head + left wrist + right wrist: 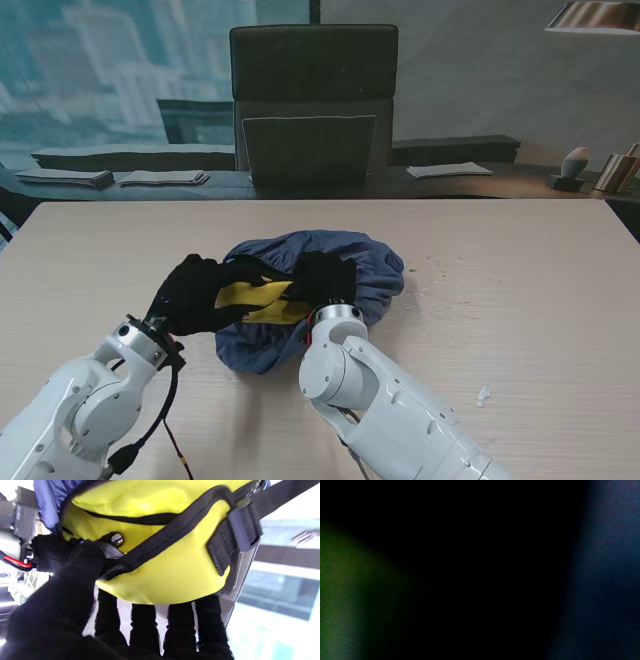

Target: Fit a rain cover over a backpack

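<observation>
**Rain cover partly seated – handling notes**

Start at the left hand (195, 292). Its fingers are wrapped around the left end of the yellow backpack (252, 299), with the thumb (82, 562) pressed onto a black webbing strap (170, 535) and the four fingers curled under the pack's edge. Treat this hand as the anchor that holds the pack.

Move to the centre of the wooden table (520, 260). The backpack lies there with its strap side up, largely wrapped in the blue rain cover (345, 265). Only a yellow patch between the two hands shows. The cover's gathered rim (47, 507) sits bunched at the pack's edge, and a loose fold trails toward you.

Continue to the right hand (322, 278). It is buried in the cover's opening – its wrist view is almost black, so you cannot tell whether the fingers are spread or pinching the fabric.

Expect both items to be light and soft. The cover fabric looks thin and likely slippery, and the rim appears elasticated, so it may spring back if released. Take hold at the gathered rim, not the smooth panel – and grip the pack by its strap or buckle (243, 527), where the webbing gives purchase.
</observation>
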{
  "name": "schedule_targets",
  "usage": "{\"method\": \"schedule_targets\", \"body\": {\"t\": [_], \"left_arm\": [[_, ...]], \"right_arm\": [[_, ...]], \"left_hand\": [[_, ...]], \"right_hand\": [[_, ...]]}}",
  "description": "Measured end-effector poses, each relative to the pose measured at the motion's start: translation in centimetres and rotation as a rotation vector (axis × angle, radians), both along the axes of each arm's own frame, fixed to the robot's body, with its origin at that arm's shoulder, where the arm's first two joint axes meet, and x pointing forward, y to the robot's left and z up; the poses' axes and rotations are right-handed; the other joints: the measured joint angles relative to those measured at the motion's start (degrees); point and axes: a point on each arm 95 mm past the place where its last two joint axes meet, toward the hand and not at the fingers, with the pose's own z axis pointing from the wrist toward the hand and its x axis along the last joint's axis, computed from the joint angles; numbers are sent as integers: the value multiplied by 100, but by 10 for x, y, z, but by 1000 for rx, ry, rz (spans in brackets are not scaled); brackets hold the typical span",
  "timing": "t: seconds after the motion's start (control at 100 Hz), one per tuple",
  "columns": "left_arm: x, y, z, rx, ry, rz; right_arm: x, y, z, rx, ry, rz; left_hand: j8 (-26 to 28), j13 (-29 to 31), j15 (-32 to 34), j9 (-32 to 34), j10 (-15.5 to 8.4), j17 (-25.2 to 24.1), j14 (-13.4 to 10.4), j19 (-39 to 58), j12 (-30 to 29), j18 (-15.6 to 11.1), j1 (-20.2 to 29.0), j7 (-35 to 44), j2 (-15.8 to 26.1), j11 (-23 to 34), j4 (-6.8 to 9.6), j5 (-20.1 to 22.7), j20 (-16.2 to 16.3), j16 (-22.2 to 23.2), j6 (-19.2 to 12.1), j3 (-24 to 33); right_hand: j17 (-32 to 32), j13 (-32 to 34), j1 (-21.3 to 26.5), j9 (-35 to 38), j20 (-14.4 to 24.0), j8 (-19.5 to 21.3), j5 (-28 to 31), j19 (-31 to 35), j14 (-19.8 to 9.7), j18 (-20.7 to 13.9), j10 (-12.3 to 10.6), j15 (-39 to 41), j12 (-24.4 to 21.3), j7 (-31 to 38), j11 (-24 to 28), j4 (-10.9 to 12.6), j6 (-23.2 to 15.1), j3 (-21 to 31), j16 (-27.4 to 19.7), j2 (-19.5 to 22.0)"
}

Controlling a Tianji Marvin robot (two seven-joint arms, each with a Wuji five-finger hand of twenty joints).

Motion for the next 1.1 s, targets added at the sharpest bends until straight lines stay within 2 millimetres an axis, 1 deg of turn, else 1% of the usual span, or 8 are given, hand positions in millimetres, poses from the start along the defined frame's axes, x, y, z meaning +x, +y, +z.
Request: {"method": "schedule_targets", "body": {"t": [0.15, 0.3, 0.42, 0.58, 0.67, 0.73, 0.91, 1.1], "left_arm": [[-10, 7, -3, -24, 207, 5], [-14, 8, -9, 31, 429, 19], [-12, 8, -18, 91, 502, 28], [-9, 17, -28, 90, 256, 73], [-14, 20, -25, 31, 198, 98], [-18, 17, -21, -23, 303, 70], [-13, 1, -21, 85, 493, 35], [8, 7, -45, 53, 569, 76]], "right_arm": [[-1, -1, -1, 1, 2, -13], [-1, -4, -7, -1, 23, -35], [1, -8, -8, 2, 24, -54], [6, -13, -3, 15, 11, -79], [8, -15, -1, 25, 12, -94], [9, -15, 0, 29, 11, -104], [8, -15, 2, 55, 11, -121], [4, -15, 0, 54, 12, -103]], "left_hand": [[78, 146, 77, 210, 102, 39, 150, 101, -1, 20, 86, -656, 374, 70, -34, 417, 67, 116, 15, -127], [-910, 378, 61, 345, 89, 2, 225, 101, -160, 49, 182, -656, 657, -244, -34, 471, 69, 116, -25, -117], [-791, 401, -167, 590, 263, -157, 227, 58, -210, 62, 228, 1053, 717, -172, -34, 1822, 63, 23, -27, -126], [-550, -287, -861, -360, 327, -889, 220, -794, -1544, 116, -69, 671, 821, -524, 20, 578, -351, -289, 43, -347], [-262, -298, -852, -402, 326, -915, 229, -836, -1559, 158, -17, 827, 707, -448, 24, 628, -405, -305, -37, -372], [-289, 15, -560, 106, 326, -710, 283, -756, -1094, 168, 174, 994, 692, -320, 24, 1186, -353, -224, -38, -380], [-1086, 278, -281, 493, 302, -410, 219, -321, -311, 149, 327, 667, 723, -441, 24, 1286, -94, -114, 161, -234], [-1238, 270, -278, 447, 319, -442, 222, -319, 141, 148, 438, -325, 774, -937, 24, 27, -71, -56, 472, 190]], "right_hand": [[-21, 0, 145, 2, 0, 4, 2, 2, 3, -10, 4, 10, 0, 0, 51, -7, 1, -1, 0, -53], [-32, 0, 212, 2, 0, 66, 2, 5, 6, -11, 7, 13, 1, 1, 52, -8, 49, -1, 0, -69], [-33, 0, 191, 2, 0, 67, 1, 7, 94, -11, 100, 22, 0, 1, 53, -10, 129, 183, 0, 168], [-34, 0, 191, 2, 0, 107, 0, 60, 189, -6, 185, 89, -3, 1, 53, -2, 222, 230, 0, 318], [-34, 0, 191, 2, 0, 122, 0, 65, 202, 6, 199, 101, -3, 1, 53, 1, 289, 245, 1, 350], [-34, 0, 191, 2, 0, 122, 0, 67, 212, 6, 207, 107, -3, 1, 53, 2, 294, 245, 1, 356], [-35, 0, 191, 2, 0, 127, 0, 69, 233, 5, 225, 141, -3, 1, 53, 4, 301, 249, 1, 357], [-40, 0, 191, 2, 0, 129, 0, 70, 234, 2, 227, 143, -3, 1, 53, 4, 308, 270, 1, 357]]}}
